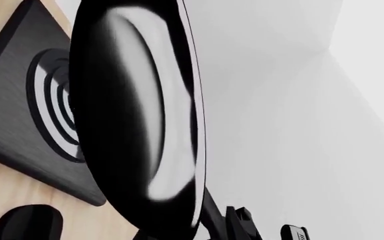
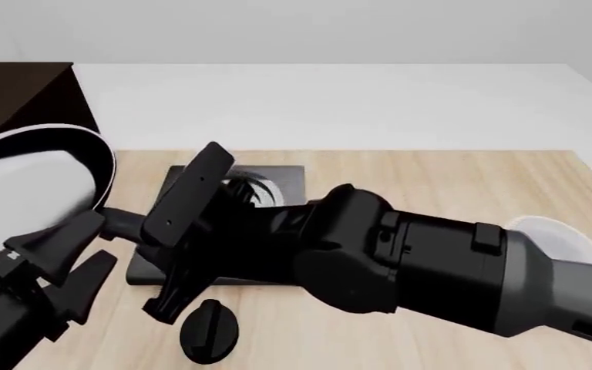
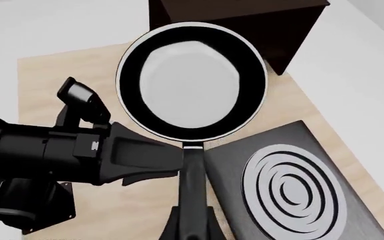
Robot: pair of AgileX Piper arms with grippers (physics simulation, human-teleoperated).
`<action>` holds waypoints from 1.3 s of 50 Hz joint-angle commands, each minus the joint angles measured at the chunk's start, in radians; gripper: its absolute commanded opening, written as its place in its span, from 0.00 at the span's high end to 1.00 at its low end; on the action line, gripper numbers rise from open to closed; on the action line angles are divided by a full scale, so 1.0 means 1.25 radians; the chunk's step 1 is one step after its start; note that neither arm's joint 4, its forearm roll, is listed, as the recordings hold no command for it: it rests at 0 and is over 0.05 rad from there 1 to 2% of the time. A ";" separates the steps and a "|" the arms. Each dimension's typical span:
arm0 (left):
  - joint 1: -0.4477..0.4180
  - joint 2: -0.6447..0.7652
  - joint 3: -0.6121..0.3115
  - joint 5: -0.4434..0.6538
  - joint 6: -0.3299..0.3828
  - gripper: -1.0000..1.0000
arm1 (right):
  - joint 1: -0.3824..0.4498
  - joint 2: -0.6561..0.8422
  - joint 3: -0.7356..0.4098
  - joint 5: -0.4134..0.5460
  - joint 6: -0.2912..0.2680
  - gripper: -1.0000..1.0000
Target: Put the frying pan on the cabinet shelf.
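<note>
— Right wrist view first: what are the jaws doing?
— The right gripper (image 3: 192, 226) is clamped on the far end of the handle (image 3: 193, 185). The left gripper (image 3: 176, 161) has its jaws spread, tips beside the handle near the bowl of the pan; whether they touch it, I cannot tell.
— And the frying pan (image 3: 190, 82)?
— Held in the air, tilted, between the black square plate (image 3: 292, 190) and the dark cabinet (image 3: 245, 20), not on the cabinet.

Frying pan (image 3: 190, 82) before dark cabinet (image 3: 245, 20), left hand (image 3: 162, 160) seemingly at its handle, ringed plate (image 3: 299, 190) beside.
</note>
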 commanded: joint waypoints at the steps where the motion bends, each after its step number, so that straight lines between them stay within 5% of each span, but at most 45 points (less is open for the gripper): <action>1: -0.003 0.007 0.008 -0.011 -0.005 0.00 | 0.017 -0.011 -0.018 -0.013 0.009 1.00; 41: -0.005 0.022 0.022 -0.042 -0.018 0.00 | 0.064 -0.008 -0.020 -0.021 0.015 1.00; 42: -0.005 0.021 0.022 -0.040 -0.018 1.00 | 0.066 -0.007 -0.019 -0.021 0.016 1.00; 65: 0.012 0.014 0.021 -0.038 -0.025 1.00 | 0.068 -0.008 -0.008 -0.035 0.002 1.00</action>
